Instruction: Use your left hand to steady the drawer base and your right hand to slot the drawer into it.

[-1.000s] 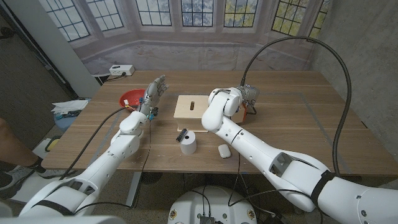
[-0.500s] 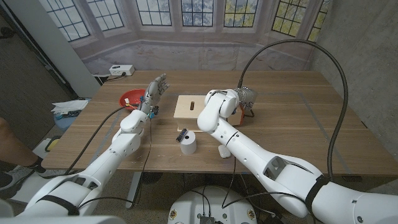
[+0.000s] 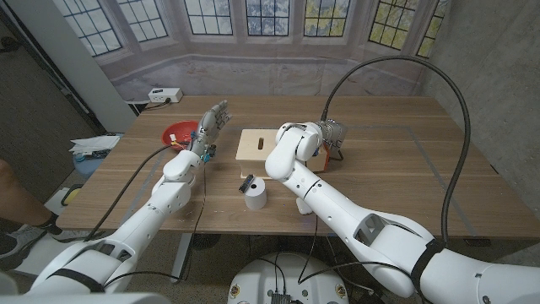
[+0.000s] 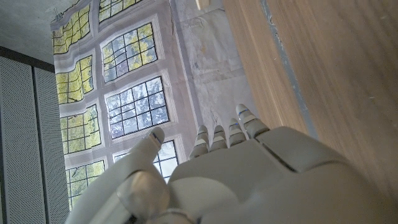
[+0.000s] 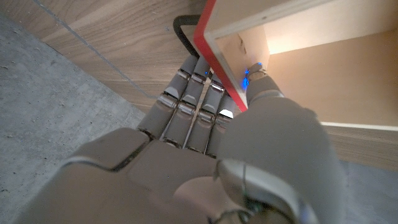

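The drawer base [image 3: 259,145] is a pale wooden box with a slot in its top, lying mid-table. My left hand [image 3: 213,121] is raised to the left of it, fingers spread and upright, holding nothing and apart from the base; in the left wrist view my left hand [image 4: 249,180] is bare against the window backdrop. My right hand [image 3: 333,133] grips the drawer [image 3: 324,155] just right of the base. In the right wrist view my right hand [image 5: 205,143] has its thumb inside and its fingers outside the drawer's red front [image 5: 217,56], by its black handle [image 5: 181,31].
A red bowl [image 3: 179,133] sits behind my left hand. A white cylinder [image 3: 256,196] with a black piece on top and a small white object [image 3: 303,204] stand near the front edge. Papers [image 3: 89,145] lie off the table's left side. A white box [image 3: 164,95] is at the far left corner.
My right arm has swung a little to the left, bringing the held drawer slightly closer to the base. The left hand stays raised in place.
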### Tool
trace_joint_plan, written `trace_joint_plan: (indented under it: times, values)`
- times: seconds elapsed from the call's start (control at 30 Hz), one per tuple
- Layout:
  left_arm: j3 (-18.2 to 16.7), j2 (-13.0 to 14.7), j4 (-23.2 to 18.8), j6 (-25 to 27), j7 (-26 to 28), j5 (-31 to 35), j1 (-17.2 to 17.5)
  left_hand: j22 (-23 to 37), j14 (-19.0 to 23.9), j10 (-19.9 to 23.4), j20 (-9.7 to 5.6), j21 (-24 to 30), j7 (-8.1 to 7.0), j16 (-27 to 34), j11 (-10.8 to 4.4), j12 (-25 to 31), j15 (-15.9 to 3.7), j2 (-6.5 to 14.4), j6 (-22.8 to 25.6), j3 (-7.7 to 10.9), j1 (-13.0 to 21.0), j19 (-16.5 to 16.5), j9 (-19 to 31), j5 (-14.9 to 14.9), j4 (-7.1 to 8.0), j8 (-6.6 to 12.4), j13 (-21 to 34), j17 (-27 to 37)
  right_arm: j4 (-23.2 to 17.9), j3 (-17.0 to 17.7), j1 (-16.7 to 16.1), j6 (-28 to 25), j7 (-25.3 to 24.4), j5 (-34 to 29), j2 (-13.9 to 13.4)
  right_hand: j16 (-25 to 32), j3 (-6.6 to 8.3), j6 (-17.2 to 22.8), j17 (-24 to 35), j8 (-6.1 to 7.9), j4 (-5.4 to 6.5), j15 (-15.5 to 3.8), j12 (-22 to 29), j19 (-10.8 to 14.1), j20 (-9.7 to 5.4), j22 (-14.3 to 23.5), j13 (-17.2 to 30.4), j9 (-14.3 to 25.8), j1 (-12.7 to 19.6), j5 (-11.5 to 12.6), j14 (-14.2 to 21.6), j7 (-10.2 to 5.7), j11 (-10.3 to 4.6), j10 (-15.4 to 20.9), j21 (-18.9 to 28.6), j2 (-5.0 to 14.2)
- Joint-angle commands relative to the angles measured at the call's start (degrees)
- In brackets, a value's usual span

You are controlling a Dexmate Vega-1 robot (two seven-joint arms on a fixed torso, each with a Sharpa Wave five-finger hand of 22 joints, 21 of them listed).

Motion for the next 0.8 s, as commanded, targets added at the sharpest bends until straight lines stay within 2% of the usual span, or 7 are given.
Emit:
trace_joint_plan:
  times: [0.03, 0.23, 0.47, 0.8]
  values:
    - [-0.88, 3.62, -11.8, 4.13, 3.73, -1.41, 7.86, 0.15, 0.44, 0.65, 0.13, 0.23, 0.17, -0.11, 0.16, 0.41, 0.04, 0.04, 0.59, 0.38, 0.09, 0.53, 0.35, 0.11, 0.13, 0.13, 0.31, 0.11, 0.14, -0.59, 0.14, -1.28, -1.0, 2.49, -0.56, -0.13, 0.19, 0.25, 0.03, -0.06, -0.24, -4.6, 0.18, 0.02, 0.07, 0.06, 0.21, 0.22, 0.39, 0.09, 0.32, 0.34, 0.21, 0.11, 0.07, 0.72]
    - [-1.18, 4.96, -14.91, 5.19, 5.29, -1.98, 10.44, 0.16, 0.64, 0.97, 0.03, 0.32, 0.22, -0.05, 0.22, 0.5, 0.22, 0.03, 0.85, 0.43, 0.01, 0.78, 0.37, 0.1, 0.18, 0.18, 0.32, 0.14, 0.36, -1.39, 0.37, -1.78, -1.46, 3.75, -1.02, -0.15, 0.25, 0.3, 0.03, -0.14, -0.35, -4.58, 0.12, 0.0, 0.06, 0.06, 0.21, 0.22, 0.6, 0.11, 0.37, 0.3, 0.22, 0.02, 0.03, 0.78]
    - [-1.07, 6.29, -17.54, 6.35, 5.46, -2.93, 12.51, 0.16, 0.77, 1.32, 0.04, 0.35, 0.34, -0.04, 0.32, 0.6, 0.22, 0.02, 1.09, 0.48, -0.07, 0.92, 0.38, 0.09, 0.24, 0.22, 0.33, 0.16, 0.47, -1.38, 0.16, -1.78, -2.88, 5.06, -0.6, -0.35, 0.52, 0.16, -0.49, -0.4, -0.49, -3.99, 0.11, 1.32, 0.05, 0.08, 0.31, 0.23, 0.88, 0.13, 1.33, 0.66, 0.42, 0.05, 0.47, 0.84]
    - [-1.22, 7.86, -20.85, 7.8, 5.66, -4.55, 15.25, 0.17, 1.0, 1.51, 0.12, 0.39, 0.5, 0.02, 0.27, 0.62, 0.29, 0.09, 1.26, 0.56, -0.19, 1.08, 0.39, 0.08, 0.38, 0.21, 0.35, 0.2, 1.26, 0.08, -0.44, -1.78, -5.39, 6.44, 0.83, -0.47, 0.56, 0.09, -0.41, -0.55, -0.55, -3.72, -0.02, 1.24, 0.08, 0.06, 0.38, 0.24, 1.12, 0.13, 1.01, 0.77, 0.65, -0.22, 0.36, 0.97]
